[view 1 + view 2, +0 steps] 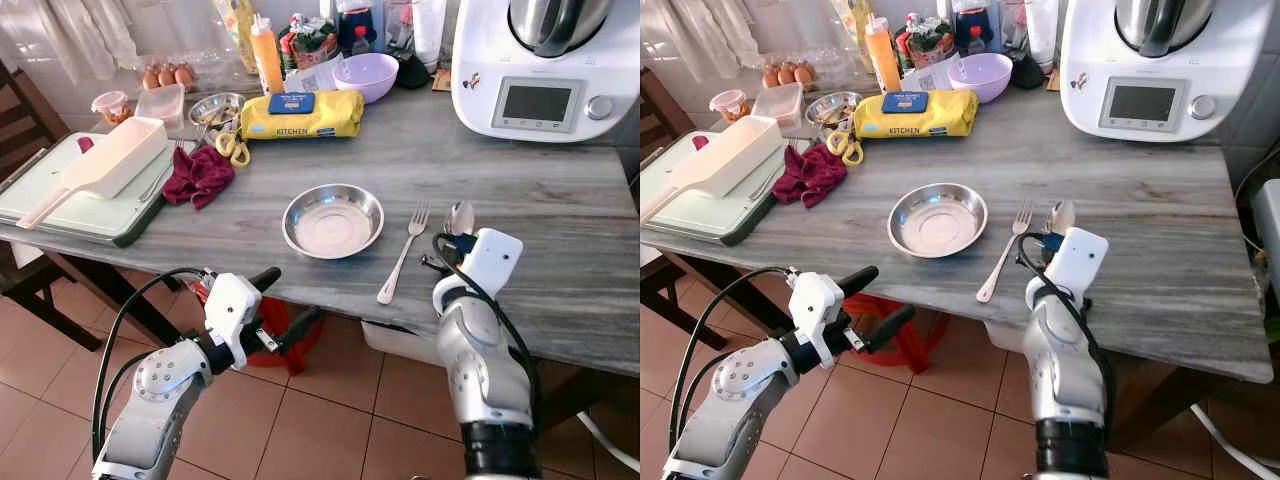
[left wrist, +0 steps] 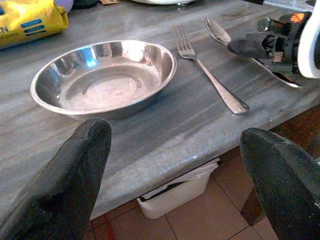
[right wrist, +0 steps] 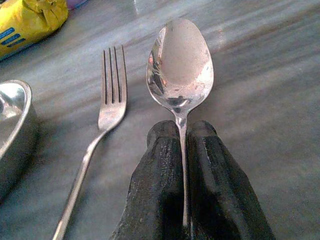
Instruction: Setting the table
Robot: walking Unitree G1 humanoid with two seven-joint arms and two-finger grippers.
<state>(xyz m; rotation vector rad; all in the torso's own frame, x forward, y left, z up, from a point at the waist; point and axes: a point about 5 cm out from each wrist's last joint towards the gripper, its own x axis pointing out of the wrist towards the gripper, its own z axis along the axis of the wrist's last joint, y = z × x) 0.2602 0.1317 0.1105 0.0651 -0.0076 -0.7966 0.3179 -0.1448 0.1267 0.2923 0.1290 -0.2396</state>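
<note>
Right tool (image 3: 182, 150) is pinching the spoon (image 3: 181, 62) by its neck, both black fingers (image 3: 156, 175) pressed tight on the handle, bowl facing up just above or on the grey desk (image 1: 520, 200) — can't tell which. The fork (image 1: 403, 252) lies just beside it, and the steel bowl (image 1: 332, 220) sits on the fork's other side, near the desk's front edge. Left tool (image 1: 285, 305) hangs in front of that edge, over the tiled floor (image 1: 330, 420), fingers (image 2: 75, 175) spread wide and holding nothing, aimed toward the bowl.
</note>
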